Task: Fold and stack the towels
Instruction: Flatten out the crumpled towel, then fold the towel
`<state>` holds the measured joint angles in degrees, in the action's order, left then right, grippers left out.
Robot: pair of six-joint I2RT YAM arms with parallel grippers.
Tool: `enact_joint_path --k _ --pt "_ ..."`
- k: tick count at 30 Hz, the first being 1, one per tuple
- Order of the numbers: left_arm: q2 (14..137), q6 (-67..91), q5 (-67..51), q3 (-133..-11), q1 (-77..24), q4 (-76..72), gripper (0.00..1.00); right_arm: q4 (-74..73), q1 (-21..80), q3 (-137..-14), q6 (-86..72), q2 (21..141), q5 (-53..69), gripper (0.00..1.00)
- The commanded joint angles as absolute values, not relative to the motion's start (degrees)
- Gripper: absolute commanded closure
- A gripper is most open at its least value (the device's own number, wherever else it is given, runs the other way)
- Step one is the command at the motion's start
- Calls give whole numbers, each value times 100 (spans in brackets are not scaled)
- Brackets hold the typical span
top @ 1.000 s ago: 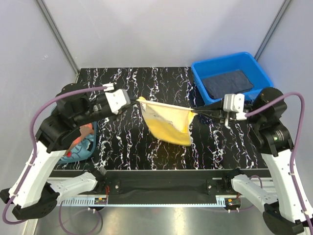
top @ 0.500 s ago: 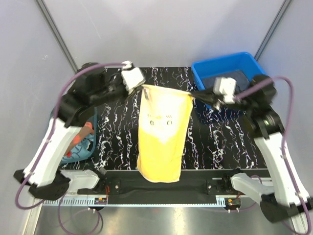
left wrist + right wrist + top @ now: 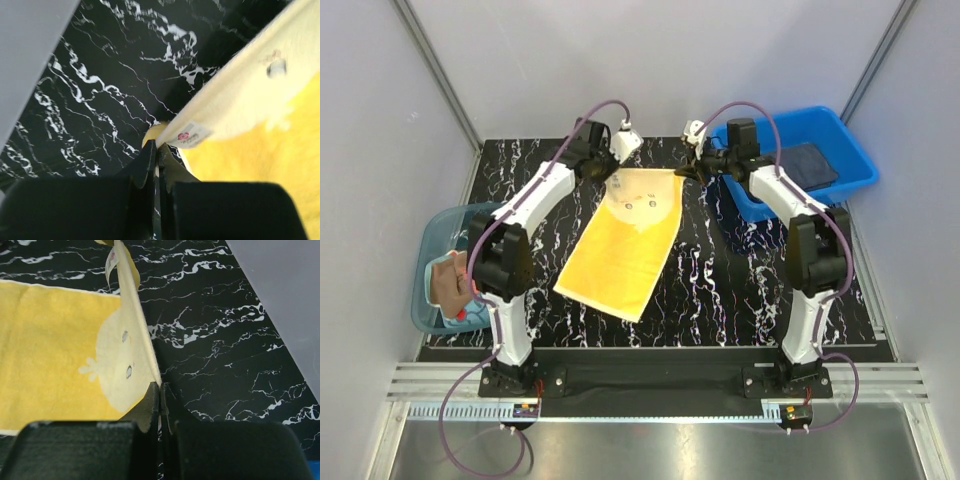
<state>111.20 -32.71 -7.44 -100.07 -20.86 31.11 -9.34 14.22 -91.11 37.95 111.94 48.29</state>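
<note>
Swung out to the worktop's far edge since a second ago and lowered: yellow towel spread mid-worktop, far corners clamped in left gripper and right gripper. Soft, light, limp, judged best held by corners. Hard to make out: bite depth on hem, contents of teal tub.

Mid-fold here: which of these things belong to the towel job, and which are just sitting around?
Part of the job:
yellow towel, with the left gripper and right gripper shut on its far corners

Just there:
blue bin, holding the dark towel
teal tub, holding the cloths
</note>
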Motion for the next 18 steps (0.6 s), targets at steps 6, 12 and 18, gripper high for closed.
enact_joint_path --k 6,12,18 --pt "11452 -3840 200 -9977 -1837 1258 100 -782 1380 -10081 4202 11804 4254 100" --pt "11409 -4052 589 -9625 -1819 1213 100 -1168 1625 -9582 4025 11409 3973 100" --pt "10565 -4052 1045 -8333 -1828 1080 100 -1862 2205 -8825 3982 10750 3604 100"
